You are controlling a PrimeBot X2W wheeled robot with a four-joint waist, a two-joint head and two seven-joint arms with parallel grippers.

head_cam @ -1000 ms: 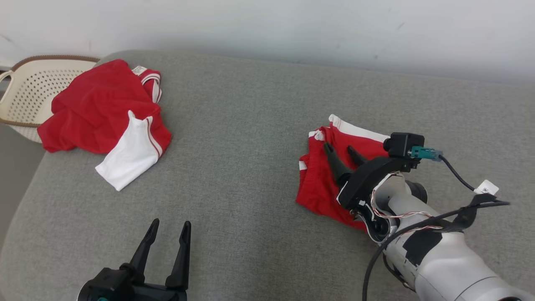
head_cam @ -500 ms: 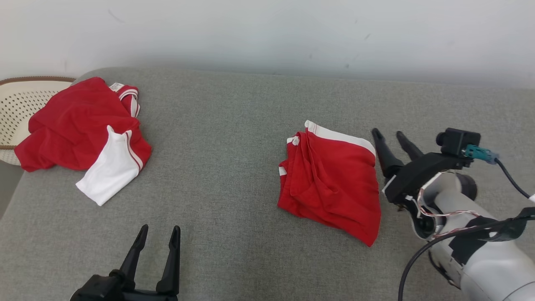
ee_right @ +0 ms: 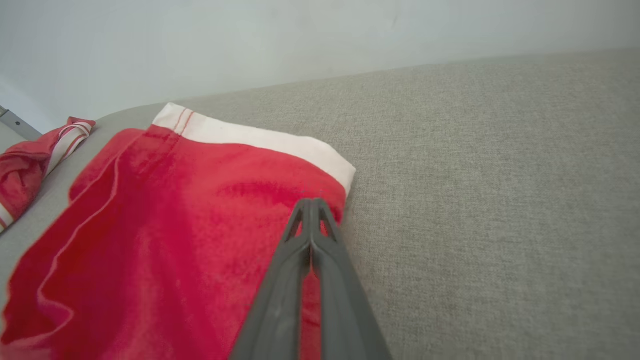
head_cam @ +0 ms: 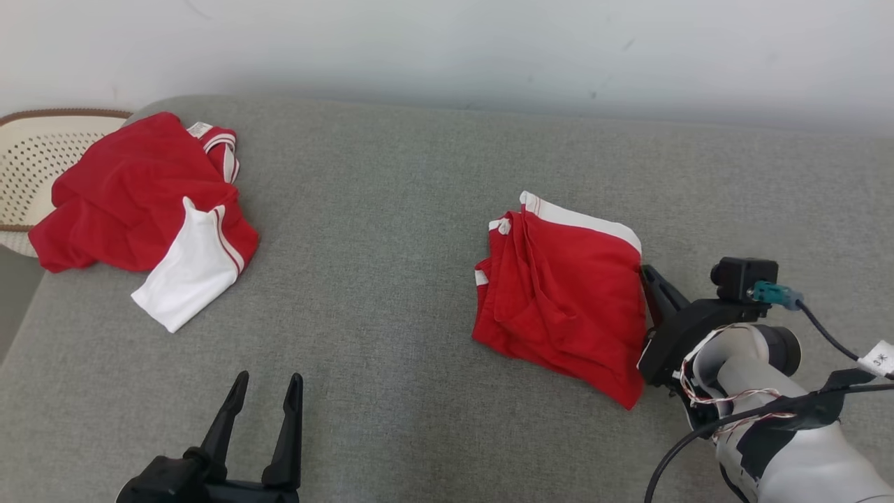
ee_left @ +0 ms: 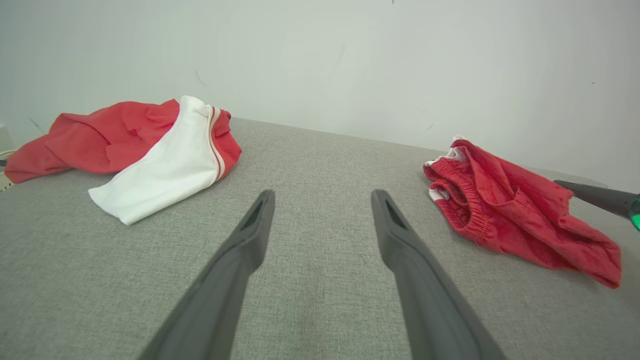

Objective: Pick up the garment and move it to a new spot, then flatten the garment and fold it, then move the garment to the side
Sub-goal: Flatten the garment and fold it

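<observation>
The garment is a pair of red shorts with white trim, folded on the grey cushion right of centre. It also shows in the left wrist view and the right wrist view. My right gripper is shut, and its tips lie against the garment's right edge just below the white hem. In its wrist view the right gripper has its fingers pressed together over the red cloth, and no fabric shows between them. My left gripper stands open and empty near the front edge, seen also from its own wrist.
A crumpled red and white shirt lies at the cushion's far left, partly over a cream perforated basket. A pale wall runs behind the cushion. Bare cushion lies between the two garments and right of the shorts.
My right gripper came off the top of the shorts, moved to their right side, then dropped and shut at their right edge. The head camera shifted. The left gripper stayed put.
</observation>
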